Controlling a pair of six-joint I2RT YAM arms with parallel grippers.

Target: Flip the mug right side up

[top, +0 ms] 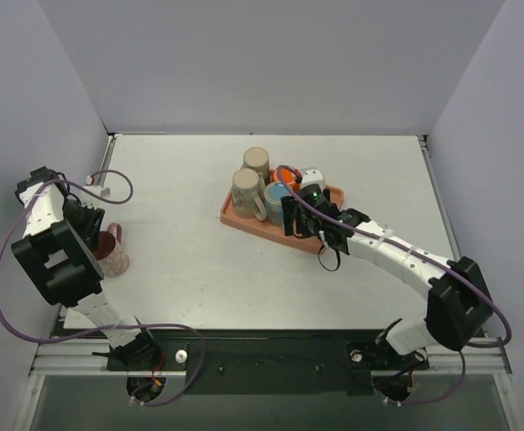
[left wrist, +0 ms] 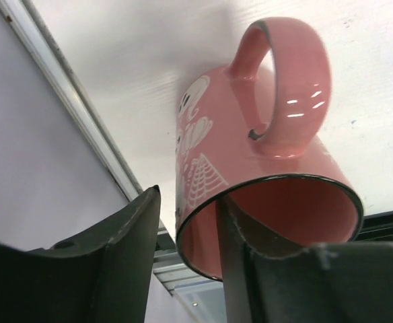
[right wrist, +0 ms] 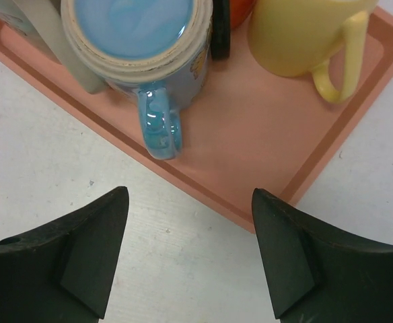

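A pink mug [left wrist: 250, 155] with white ghost and web prints and a loop handle stands near the table's left edge [top: 114, 259]. In the left wrist view its open mouth faces the camera. My left gripper [left wrist: 186, 229] straddles the mug's rim. One finger [left wrist: 240, 269] is inside the mouth, the other finger [left wrist: 116, 262] is outside, with a strip of daylight between it and the wall. In the top view the left gripper [top: 96, 235] sits right over the mug. My right gripper [right wrist: 190, 202] is open and empty over the table, just short of the tray.
A salmon tray [top: 244, 222] in mid-table holds several mugs: two beige mugs [top: 248, 193], a blue mug [right wrist: 132, 27] and a yellow mug [right wrist: 297, 33]. The tray's near rim [right wrist: 250, 219] lies just ahead of the right fingers. The side wall [left wrist: 28, 155] stands close on the left.
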